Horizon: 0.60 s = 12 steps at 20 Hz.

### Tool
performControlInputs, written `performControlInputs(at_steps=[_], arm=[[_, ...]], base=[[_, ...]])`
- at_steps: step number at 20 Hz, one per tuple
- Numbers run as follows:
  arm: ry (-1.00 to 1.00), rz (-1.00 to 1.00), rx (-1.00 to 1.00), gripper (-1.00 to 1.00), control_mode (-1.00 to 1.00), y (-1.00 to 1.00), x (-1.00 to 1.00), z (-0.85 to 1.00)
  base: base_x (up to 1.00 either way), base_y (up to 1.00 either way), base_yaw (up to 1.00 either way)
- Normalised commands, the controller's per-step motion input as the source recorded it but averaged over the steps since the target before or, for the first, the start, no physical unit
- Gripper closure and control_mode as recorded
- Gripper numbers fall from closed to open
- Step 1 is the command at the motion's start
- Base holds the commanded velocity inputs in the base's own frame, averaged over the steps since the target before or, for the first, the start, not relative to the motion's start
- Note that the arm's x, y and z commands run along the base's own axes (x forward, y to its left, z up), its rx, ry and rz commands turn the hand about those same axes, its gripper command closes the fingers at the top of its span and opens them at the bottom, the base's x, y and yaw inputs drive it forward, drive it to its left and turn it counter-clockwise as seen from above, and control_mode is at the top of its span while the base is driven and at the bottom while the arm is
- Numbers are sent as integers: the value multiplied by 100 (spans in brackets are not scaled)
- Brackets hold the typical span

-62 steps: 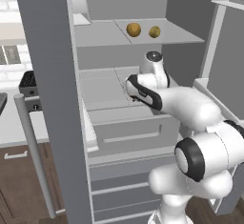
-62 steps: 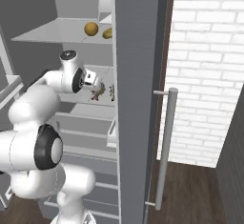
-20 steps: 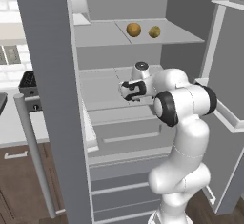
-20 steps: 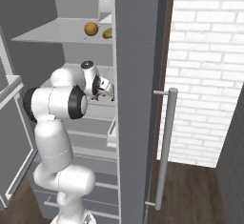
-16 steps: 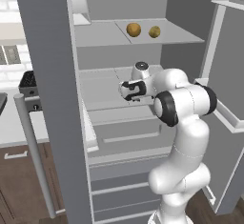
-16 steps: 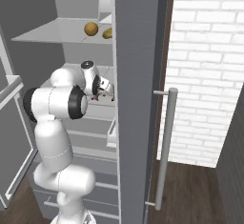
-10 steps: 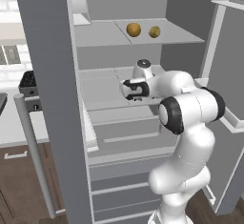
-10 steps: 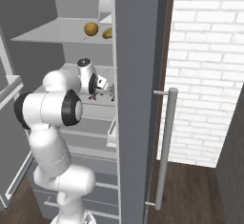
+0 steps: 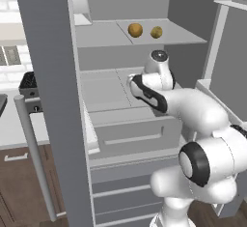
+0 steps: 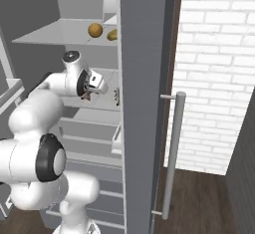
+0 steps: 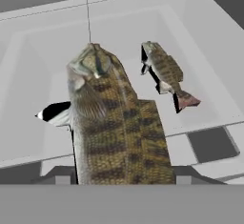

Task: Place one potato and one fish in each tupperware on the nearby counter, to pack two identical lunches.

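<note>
Jaws are clamped on a mottled brown-green scaly fish (image 11: pixel 116 127): in the hand view it rises from between the finger tips and covers most of the centre, head end pointing away from the camera. A second, smaller brown-olive fish with a reddish tail (image 11: pixel 167 73) lies just right of it, apart from it, on the pale grey floor of the fridge tray (image 11: pixel 28 94).

In the right base view the gripper (image 10: pixel 92 90) sits inside the open grey fridge, at the level of the middle shelf, with the held fish showing as a small dark shape at its tip. Something small and dark shows just beside it at the edge of the door post; cannot tell what it is.

In the left base view the white arm reaches into the fridge over the middle shelf (image 9: pixel 103 93). Two potatoes sit on the upper grey shelf (image 9: pixel 96 35): a round golden-orange potato (image 9: pixel 135 29) and a smaller olive-yellow potato (image 9: pixel 156 32) just beside it, not touching.

The pale off-white desk (image 9: pixel 12 124) with the black cooktop's corner (image 9: pixel 30 83) shows at far left, beyond the open fridge door, well apart from the gripper.
</note>
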Motion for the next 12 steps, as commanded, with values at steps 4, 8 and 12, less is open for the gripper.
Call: performControlInputs(at_steps=[4, 8, 12], arm=[[-16, 0, 0, 100, -100, 0, -100, 50], [-12, 0, 0, 100, -100, 0, -100, 73], [-3, 7, 0, 100, -100, 0, -100, 28]], base=[[0, 0, 0], [0, 0, 0], [0, 0, 0]])
